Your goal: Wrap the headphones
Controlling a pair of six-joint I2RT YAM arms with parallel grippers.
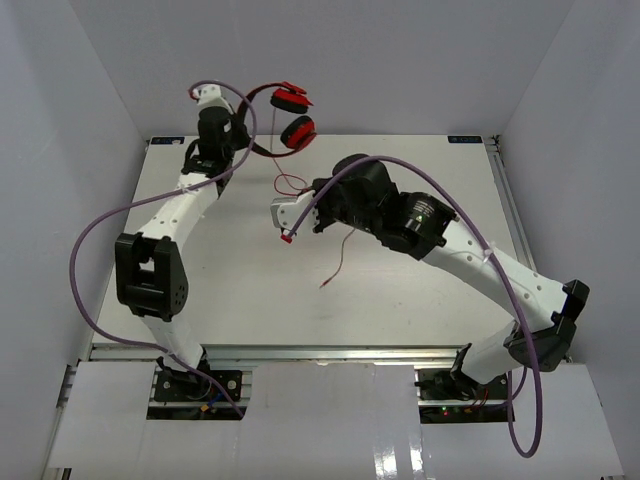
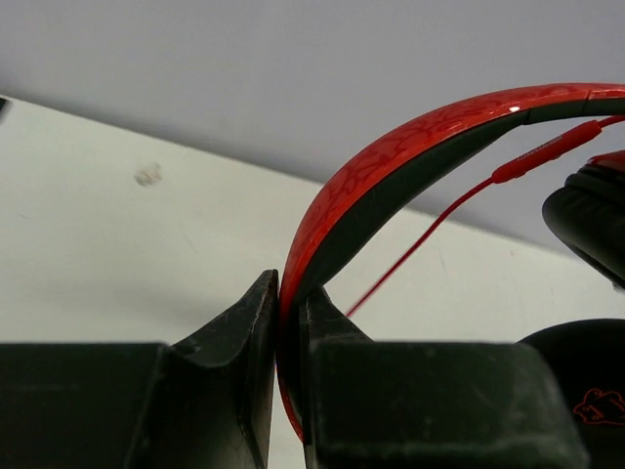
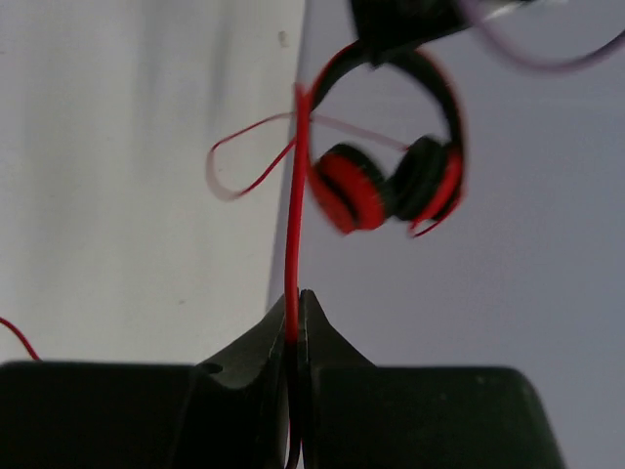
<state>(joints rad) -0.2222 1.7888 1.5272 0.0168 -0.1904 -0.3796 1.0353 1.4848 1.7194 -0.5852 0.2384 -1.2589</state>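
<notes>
The headphones (image 1: pixel 292 116) hang in the air over the table's far edge, their red ear cups with black pads facing each other. My left gripper (image 1: pixel 244 128) is shut on the black-and-red headband (image 2: pixel 410 147), which is pinched between its black fingertips (image 2: pixel 290 293). The thin red cable (image 1: pixel 290 183) loops down from the ear cups to my right gripper (image 1: pixel 288 236). In the right wrist view that gripper (image 3: pixel 298 303) is shut on the cable (image 3: pixel 292 225), with the headphones (image 3: pixel 391 181) beyond it. The cable's loose tail (image 1: pixel 340 262) trails to the table.
The white table (image 1: pixel 250 290) is walled in by grey panels on the left, right and back. Thick purple cables (image 1: pixel 90 260) arc off both arms. The right arm's elbow (image 1: pixel 420 220) sits by the table's near right corner.
</notes>
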